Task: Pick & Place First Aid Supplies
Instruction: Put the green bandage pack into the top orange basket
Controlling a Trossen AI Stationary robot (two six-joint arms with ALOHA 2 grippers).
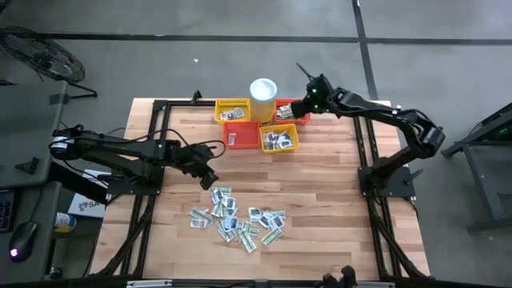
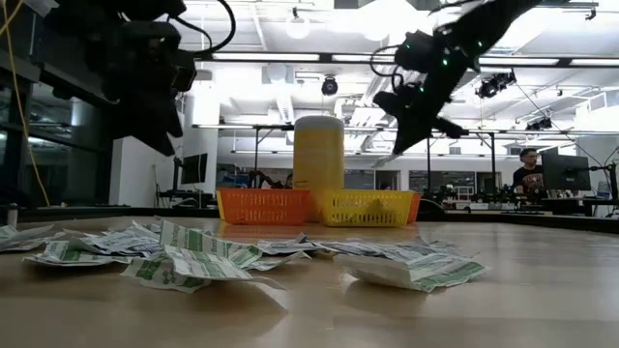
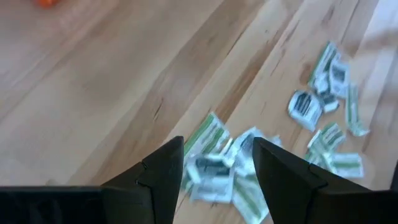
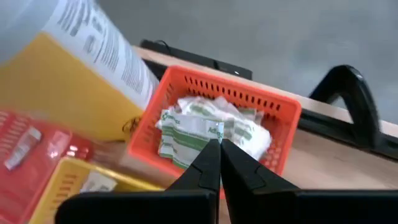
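The first aid supplies, small white-and-green sachets, lie in a loose pile (image 1: 238, 220) on the wooden table near its front edge. My left gripper (image 1: 206, 172) hangs open above the table at the pile's far left edge. In the left wrist view its fingers (image 3: 217, 168) frame a few sachets (image 3: 211, 168) without touching them. My right gripper (image 1: 308, 100) is over the far orange basket (image 4: 273, 106), which holds several sachets, and is shut on a white-and-green sachet (image 4: 189, 134). My right gripper pinches a white-and-green sachet by one corner (image 4: 213, 132) between its two fingertips. The fingers slant down from the table's right side. The sachet hangs below the tips, lifted clear, over the sachets in the orange basket.
At the far edge stand two yellow baskets (image 1: 232, 110) (image 1: 278, 138), two red-orange ones (image 1: 240, 134) and a white cylindrical cup (image 1: 263, 90). A black frame (image 1: 160, 108) runs along the table's left, right and far sides. Bare wood lies between baskets and pile.
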